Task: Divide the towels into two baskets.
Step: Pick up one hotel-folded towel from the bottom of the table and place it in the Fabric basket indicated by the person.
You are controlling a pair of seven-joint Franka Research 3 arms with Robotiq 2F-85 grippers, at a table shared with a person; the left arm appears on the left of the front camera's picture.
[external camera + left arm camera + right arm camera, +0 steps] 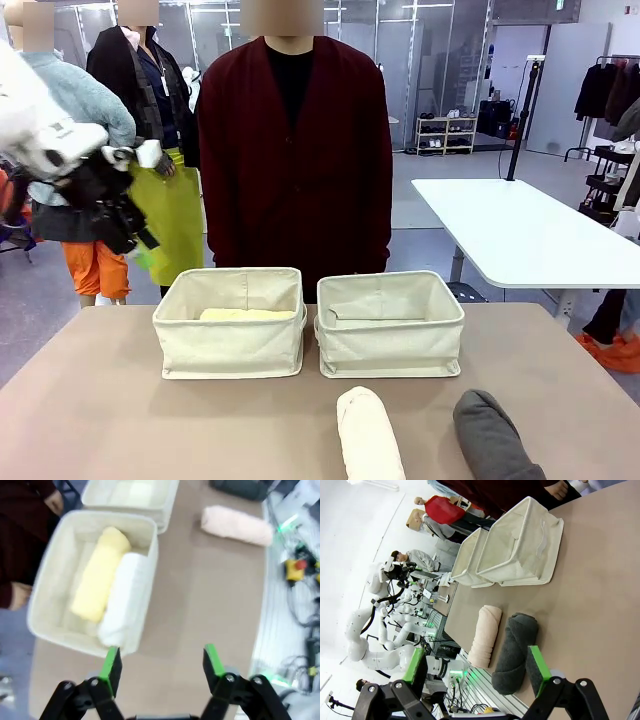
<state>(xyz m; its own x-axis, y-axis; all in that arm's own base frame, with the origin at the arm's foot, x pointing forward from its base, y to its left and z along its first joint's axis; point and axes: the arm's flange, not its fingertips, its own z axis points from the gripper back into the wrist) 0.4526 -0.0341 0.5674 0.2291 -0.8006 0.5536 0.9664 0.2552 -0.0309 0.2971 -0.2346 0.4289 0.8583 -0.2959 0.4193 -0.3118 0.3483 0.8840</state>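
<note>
**Desk:** Towels, where?

**Op:** I log the pale yellow towel [100, 580] and the white towel [122, 602] lying side by side, touching, inside the left basket [230, 345]. The cream-pink towel [368, 435] and the dark grey towel [495, 440] lie loose on the table, close together near my edge, in front of the right basket [390, 345]. I cannot tell whether the right basket holds anything.

**Desk:** Surface and room?

**Op:** The table [90, 400] is plain tan and matte. The two baskets stand just beside each other across its middle, with a narrow gap between them. A person [295, 160] in a dark red cardigan stands at the far edge behind them. Beyond that I see grey floor and a white table [520, 235] off to the right.

**Desk:** Grippers?

**Op:** My left gripper [162, 665] hangs in the air over the table's left side. Its jaws are wide apart, with nothing between them and nothing touched. Its wrist camera looks down on the left basket. My right gripper [477, 667] is spread just as wide and empty, and the dark grey towel is the thing nearest to it.
</note>
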